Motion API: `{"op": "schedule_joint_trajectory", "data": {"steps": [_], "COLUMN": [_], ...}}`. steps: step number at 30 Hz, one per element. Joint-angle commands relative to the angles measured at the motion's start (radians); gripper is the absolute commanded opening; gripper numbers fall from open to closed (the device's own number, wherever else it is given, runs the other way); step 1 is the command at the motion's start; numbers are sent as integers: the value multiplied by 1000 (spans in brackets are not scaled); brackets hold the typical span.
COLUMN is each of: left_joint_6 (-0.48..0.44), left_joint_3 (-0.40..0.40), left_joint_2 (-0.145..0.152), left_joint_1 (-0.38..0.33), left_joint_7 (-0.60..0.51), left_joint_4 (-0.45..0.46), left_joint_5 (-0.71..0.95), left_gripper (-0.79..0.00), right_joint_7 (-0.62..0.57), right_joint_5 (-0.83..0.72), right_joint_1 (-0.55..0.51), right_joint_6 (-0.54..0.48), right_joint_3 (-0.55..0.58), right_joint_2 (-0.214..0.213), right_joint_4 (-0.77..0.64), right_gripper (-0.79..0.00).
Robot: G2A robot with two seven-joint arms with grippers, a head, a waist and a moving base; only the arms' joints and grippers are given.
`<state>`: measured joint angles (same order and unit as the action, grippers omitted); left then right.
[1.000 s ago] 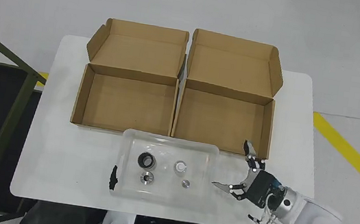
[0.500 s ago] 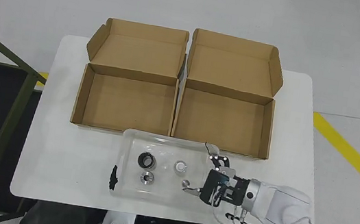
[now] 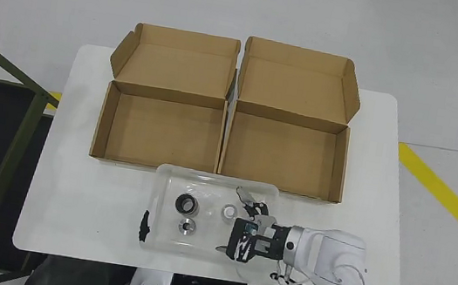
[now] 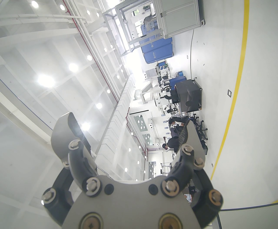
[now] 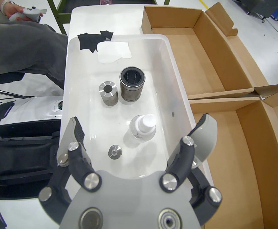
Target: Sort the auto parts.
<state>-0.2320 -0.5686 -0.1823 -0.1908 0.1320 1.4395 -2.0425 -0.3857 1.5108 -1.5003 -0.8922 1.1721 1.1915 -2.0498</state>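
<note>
A clear plastic tray [image 3: 166, 188] at the table's front holds several parts. In the right wrist view they are a dark linear bearing [image 5: 132, 83], a grey steel cylinder [image 5: 108, 92], a small clear bottle with a white cap [image 5: 143, 129] and a small metal knob [image 5: 115, 151]. My right gripper [image 5: 140, 124] hangs open over the tray's right end, its fingers straddling the bottle and knob without touching them. From above, this gripper [image 3: 231, 219] covers that end of the tray. My left gripper [image 4: 128, 128] is open, holds nothing and points up into the room.
Two open cardboard boxes [image 3: 160, 128] [image 3: 282, 150] stand side by side just behind the tray, lids folded back. Black tape [image 5: 93, 40] and a white paper scrap [image 5: 114, 52] sit at the tray's left end. Bare table lies on both sides.
My right gripper has swept left from the bare table beside the tray to over the tray's right end, staying open. The parts have not moved.
</note>
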Motion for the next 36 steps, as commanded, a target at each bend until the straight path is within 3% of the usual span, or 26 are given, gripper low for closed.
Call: {"op": "schedule_joint_trajectory", "data": {"steps": [1,6,11,12,13,19,22,23,25,36], "left_joint_6": [0,0,0,0,0,0,0,0,0,0], "left_joint_3": [0,0,0,0,0,0,0,0,0,0], "left_joint_2": [0,0,0,0,0,0,0,0,0,0], "left_joint_1": [0,0,0,0,0,0,0,0,0,0], "left_joint_7": [0,0,0,0,0,0,0,0,0,0], "left_joint_4": [0,0,0,0,0,0,0,0,0,0], "left_joint_5": [0,0,0,0,0,0,0,0,0,0], "left_gripper": [0,0,0,0,0,0,0,0,0,0], "right_joint_7": [-11,-39,-62,-66,-70,-92,-88,-86,-74,38], "right_joint_5": [-2,-12,-16,-16,-16,-3,-8,-11,-24,-127], "right_joint_1": [13,43,68,72,75,89,92,93,93,83], "right_joint_6": [6,26,47,48,51,70,71,71,72,18], "right_joint_3": [-13,-43,-61,-66,-71,-92,-99,-100,-102,-72], "right_joint_2": [0,1,1,1,1,-1,-3,-3,-4,-18], "right_joint_4": [9,34,62,67,72,94,102,103,106,60], "right_gripper": [0,-22,-219,-277,-397,-468,-551,-659,-782,-785]}}
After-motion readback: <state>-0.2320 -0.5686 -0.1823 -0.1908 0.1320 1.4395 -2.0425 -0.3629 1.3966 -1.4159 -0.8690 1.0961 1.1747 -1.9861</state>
